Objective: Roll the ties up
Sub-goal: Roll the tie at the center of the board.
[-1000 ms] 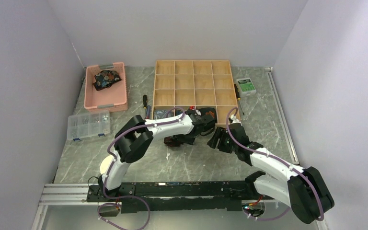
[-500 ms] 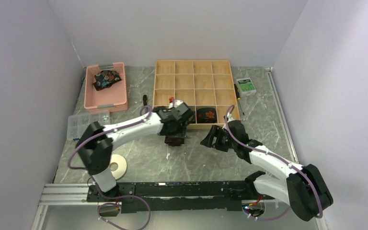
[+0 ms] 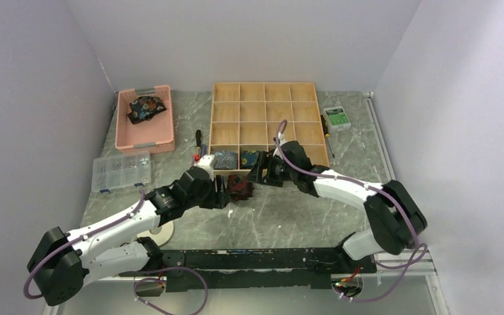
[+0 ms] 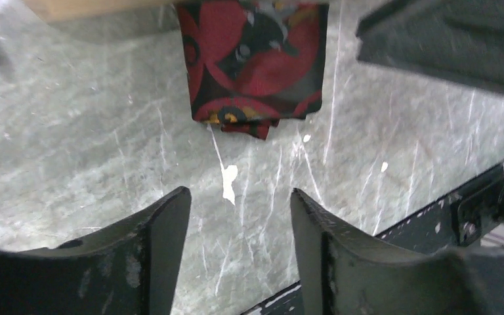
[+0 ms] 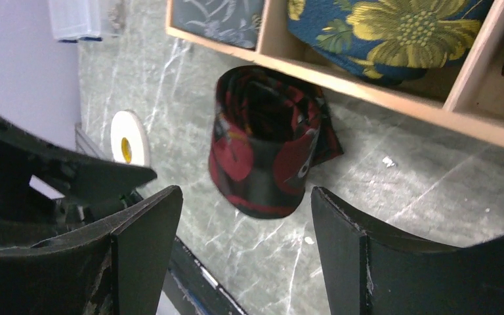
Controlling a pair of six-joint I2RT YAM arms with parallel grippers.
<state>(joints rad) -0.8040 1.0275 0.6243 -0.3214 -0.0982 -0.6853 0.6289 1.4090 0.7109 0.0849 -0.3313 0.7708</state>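
A rolled black and red floral tie (image 3: 241,187) lies on the table against the front edge of the wooden divided box (image 3: 265,104). It shows in the left wrist view (image 4: 252,59) and the right wrist view (image 5: 266,157). My left gripper (image 3: 226,191) is open and empty just left of the roll, with table between its tips (image 4: 239,197). My right gripper (image 3: 260,174) is open and empty just right of the roll, a little short of it (image 5: 246,197). A grey-blue tie (image 3: 225,159) and a blue tie with yellow flowers (image 3: 249,158) fill front compartments. Another tie (image 3: 146,107) lies in the pink bin (image 3: 146,139).
A clear plastic parts box (image 3: 122,170) stands at the left. A white tape roll (image 3: 156,230) lies near the left arm. A screwdriver (image 3: 199,139) lies left of the wooden box, and a green box (image 3: 336,118) and another screwdriver (image 3: 327,141) lie to its right.
My left arm has risen a little and turned, and is now to the left of the roll. My right arm has swung left up to the box's front edge. The roll stayed put.
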